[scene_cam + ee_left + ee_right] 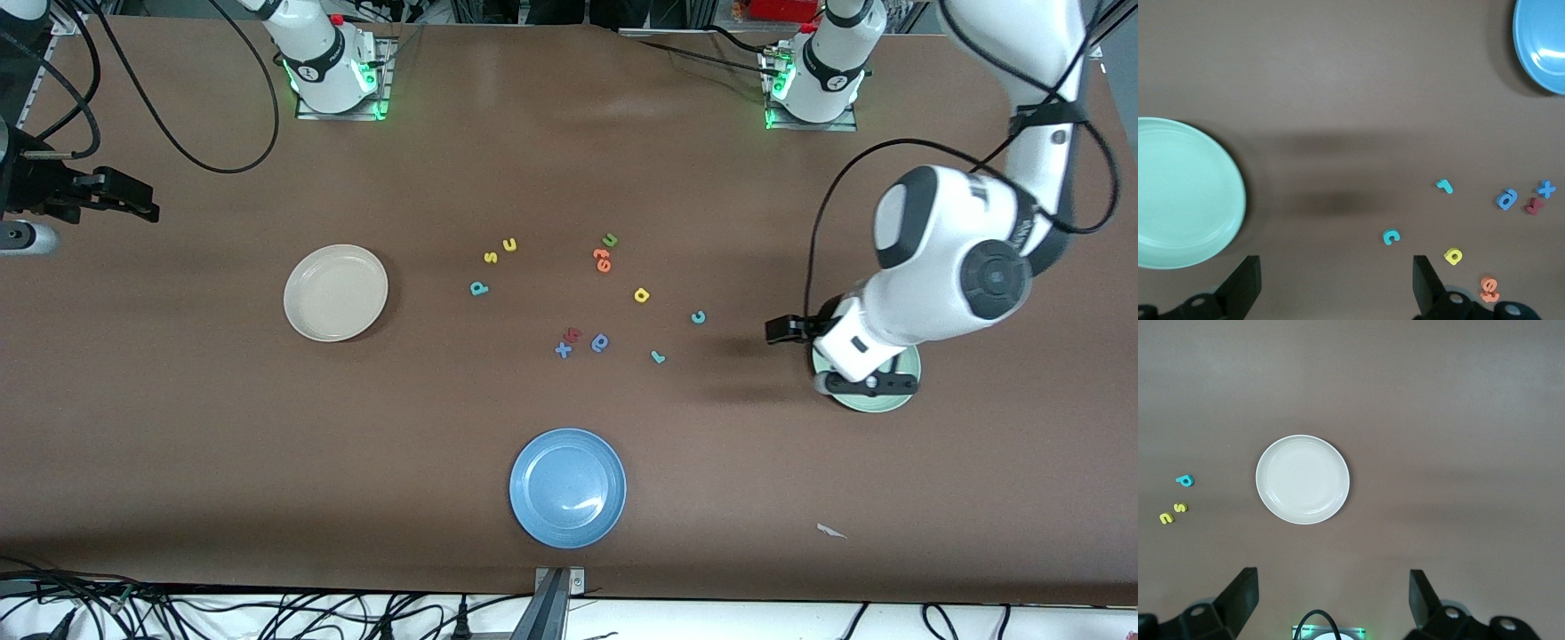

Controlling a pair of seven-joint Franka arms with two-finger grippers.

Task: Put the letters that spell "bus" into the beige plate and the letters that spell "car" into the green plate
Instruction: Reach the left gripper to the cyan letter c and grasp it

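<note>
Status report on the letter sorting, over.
Left gripper open over table beside green plate; right gripper open, waiting. Beige plate bare, all letters on table. Nothing blocking.

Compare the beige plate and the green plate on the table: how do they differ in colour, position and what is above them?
The beige plate is cream and lies toward the right arm's end; the green plate is pale mint and lies toward the left arm's end. The beige plate shows uncovered from the front; the left gripper, open, hangs by the green plate. Both are round, shallow and hold no letters.
</note>
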